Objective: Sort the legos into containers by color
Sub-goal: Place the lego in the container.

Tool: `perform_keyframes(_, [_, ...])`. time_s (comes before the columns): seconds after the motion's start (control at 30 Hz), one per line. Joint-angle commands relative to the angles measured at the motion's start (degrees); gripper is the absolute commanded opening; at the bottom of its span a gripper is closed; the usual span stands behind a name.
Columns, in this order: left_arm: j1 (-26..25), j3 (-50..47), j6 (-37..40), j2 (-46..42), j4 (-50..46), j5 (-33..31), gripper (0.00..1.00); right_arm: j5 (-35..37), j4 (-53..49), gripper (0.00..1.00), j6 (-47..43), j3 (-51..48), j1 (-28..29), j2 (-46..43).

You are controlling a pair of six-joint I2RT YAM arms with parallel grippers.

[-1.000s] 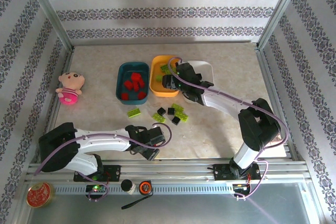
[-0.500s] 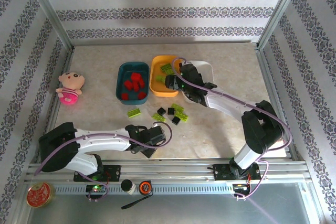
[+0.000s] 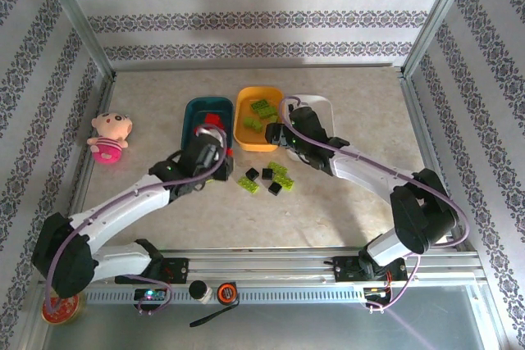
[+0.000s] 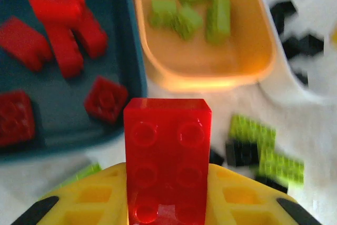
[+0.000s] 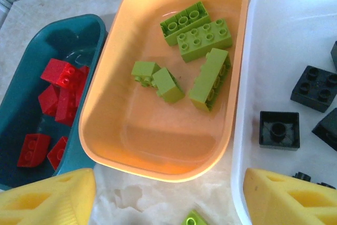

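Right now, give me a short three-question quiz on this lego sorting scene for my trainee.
1. True or false: the left pincer grips a red brick.
2. Which tray holds the lime-green bricks?
3. Fill in: the right pincer has its jaws ____.
Key: 1 true; 2 the orange-yellow tray; 3 open.

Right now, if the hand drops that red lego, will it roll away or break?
Probably neither. The red lego brick has flat faces, so it should sit still, not roll. It looks like hard, stiff plastic, so it likely won't bend or crack. Its glossy sides might be slippery, though the left hand pinches it squarely.
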Motion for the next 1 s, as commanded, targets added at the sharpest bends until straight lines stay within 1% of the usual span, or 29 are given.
perform_keyframes(0.0, [4.67, 3.90, -1.87, 5.43, 6.41, -0.91, 0.18, -0.86, 1.09, 0.74, 1.25, -1.37, -0.50, -1.86])
perform_keyframes(0.1, [8.53, 7.68, -2.50, 11.51, 6.94, -0.15, 0.18, -0.92, 0.93, 0.74, 1.14, -2.36, -0.41, -2.62])
perform_keyframes(0.2, [10.98, 10.27, -2.96, 16.02, 6.79, -1.10, 0.17, -0.79, 0.35, 0.74, 0.74, -3.25, -0.45, -3.65])
perform_keyframes(0.27, [12.35, 11.34, -3.19, 18.04, 6.48, -2.42, 0.17, -0.59, 0.08, 0.75, 0.52, -3.97, -0.41, -4.49])
perform_keyframes(0.4, [14.00, 14.19, -3.07, 22.19, 4.78, -2.63, 0.18, -1.57, -0.44, 0.75, -0.04, -4.80, -0.25, -5.35])
perform_keyframes(0.43, [13.93, 14.60, -3.06, 22.90, 4.67, -2.60, 0.21, -2.22, -0.60, 0.75, -0.18, -4.72, -0.24, -5.27])
perform_keyframes(0.6, [14.05, 15.66, -3.59, 23.74, 4.88, -1.74, 0.48, -4.43, -1.93, 0.75, -1.24, -4.28, 0.46, -4.47])
perform_keyframes(0.77, [13.98, 15.82, -3.82, 20.44, 5.29, 0.60, 0.68, -5.92, -3.65, 0.76, -2.49, -3.79, 1.21, -4.04])
perform_keyframes(0.9, [13.45, 13.66, -4.67, 15.21, 6.84, 4.03, 0.80, -7.64, -5.02, 0.76, -4.29, -2.99, 2.27, -3.82])
perform_keyframes(0.97, [12.80, 12.28, -5.03, 12.36, 7.18, 5.52, 0.84, -8.62, -6.27, 0.76, -5.45, -2.26, 3.11, -3.44])
